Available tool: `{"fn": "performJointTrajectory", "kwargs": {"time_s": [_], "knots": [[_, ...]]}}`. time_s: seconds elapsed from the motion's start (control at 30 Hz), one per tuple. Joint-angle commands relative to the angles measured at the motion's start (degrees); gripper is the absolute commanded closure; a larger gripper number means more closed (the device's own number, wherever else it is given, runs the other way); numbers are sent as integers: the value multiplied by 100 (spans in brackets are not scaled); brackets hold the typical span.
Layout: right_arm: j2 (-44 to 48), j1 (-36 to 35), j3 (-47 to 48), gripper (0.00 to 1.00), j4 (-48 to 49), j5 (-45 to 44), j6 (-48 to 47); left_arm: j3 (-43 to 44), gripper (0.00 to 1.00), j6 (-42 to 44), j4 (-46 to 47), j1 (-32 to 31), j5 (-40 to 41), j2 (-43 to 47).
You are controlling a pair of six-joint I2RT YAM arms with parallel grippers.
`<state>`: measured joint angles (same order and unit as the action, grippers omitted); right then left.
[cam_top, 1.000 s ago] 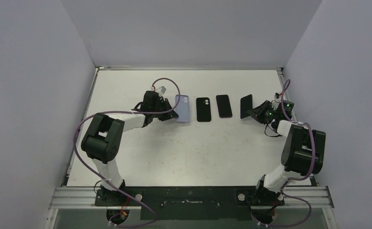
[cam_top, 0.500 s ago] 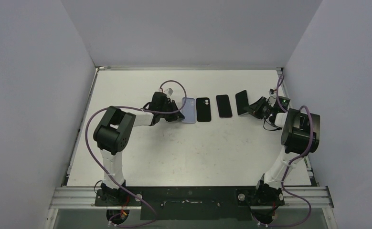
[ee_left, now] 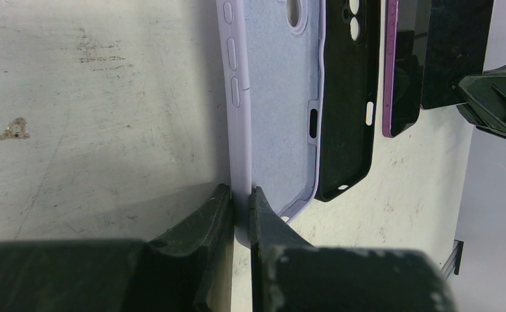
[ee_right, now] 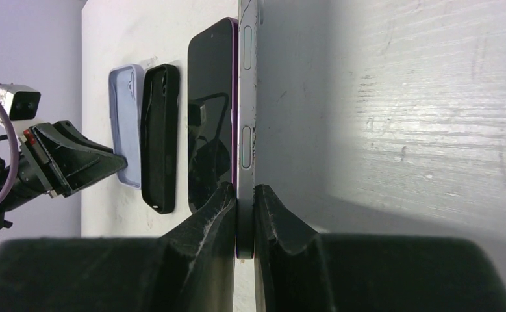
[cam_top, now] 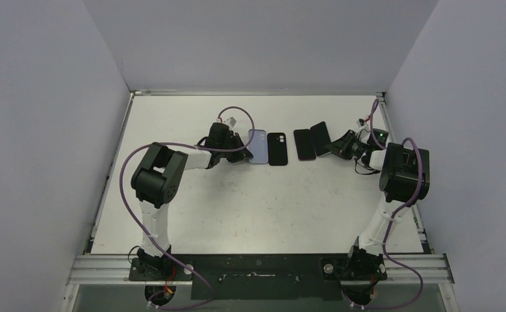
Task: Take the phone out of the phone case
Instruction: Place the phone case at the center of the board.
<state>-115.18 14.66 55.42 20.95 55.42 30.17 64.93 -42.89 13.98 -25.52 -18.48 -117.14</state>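
Note:
An empty lavender case lies at the back of the table, touching an empty black case on its right. My left gripper is shut on the lavender case's left side wall, seen between the jaws in the left wrist view. A purple-edged phone lies flat, screen up. My right gripper is shut on a second dark phone, held by its right edge and leaning against the purple one. In the right wrist view the held phone shows edge-on between the jaws.
The four items form a row across the back middle of the white table. Grey walls close in the left, back and right sides. Purple cables loop over both arms. The right arm stands close to the right table edge.
My left gripper has slid the lavender case right until it touches the black case. My right gripper has carried the dark phone left, against the purple phone.

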Motion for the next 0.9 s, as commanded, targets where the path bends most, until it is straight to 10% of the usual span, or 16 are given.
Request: {"fn": "performJointTrajectory", "kwargs": {"time_s": [0.0,0.5,0.87], "knots": [[-201,-128,183,93,-217,30,-446,197,100,36,-68,-1,176,-154],[254,-130,-23,49,-763,-570,-745,190,62,299,-468,-27,195,-35],[731,-130,-236,35,-1662,-1834,-1137,105,38,663,-977,-31,695,349]]}}
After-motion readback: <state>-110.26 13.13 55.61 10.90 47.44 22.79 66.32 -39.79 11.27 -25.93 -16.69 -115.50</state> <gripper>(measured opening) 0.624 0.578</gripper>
